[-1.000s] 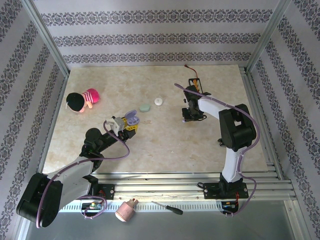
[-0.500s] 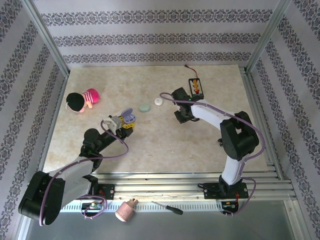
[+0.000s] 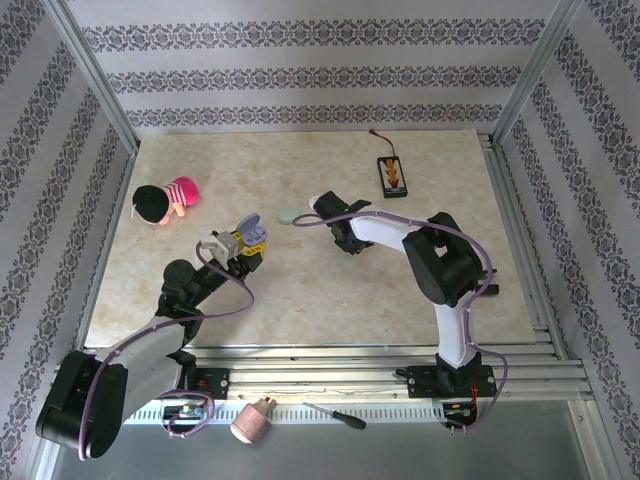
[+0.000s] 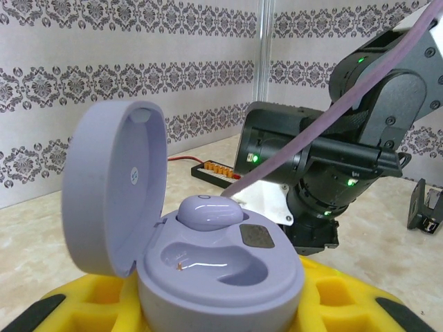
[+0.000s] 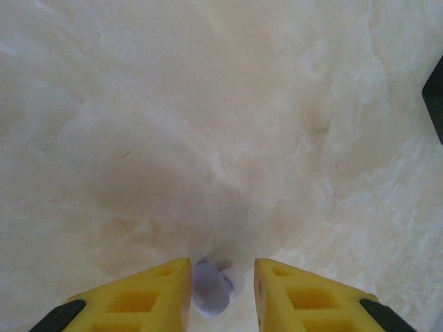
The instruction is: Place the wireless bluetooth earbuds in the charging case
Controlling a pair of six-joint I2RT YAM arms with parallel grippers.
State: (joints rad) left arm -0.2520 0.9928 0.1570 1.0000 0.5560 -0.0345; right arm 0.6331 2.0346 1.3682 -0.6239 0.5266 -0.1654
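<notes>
my right gripper (image 5: 221,277) points down at the table (image 5: 221,104), and the loose earbud (image 5: 211,290) sits between its yellow fingers at the 6 o'clock edge of the right wrist view. it lies against one finger with a sliver of gap at the other, so i cannot tell whether i am pinching it yet. its long axis seems to run 12 to 6.

my left gripper (image 3: 243,240) is clamped on the open charging case (image 3: 250,228). from above, the case lies at 9 o'clock from my right gripper (image 3: 345,240), near but apart, so the carry goes that way.

the left wrist view shows the inside of the charging case (image 4: 221,277). the lid (image 4: 114,187) stands up at 9 o'clock, a seated earbud (image 4: 211,211) fills the far socket, and the empty socket (image 4: 221,266) faces up nearer me.
</notes>
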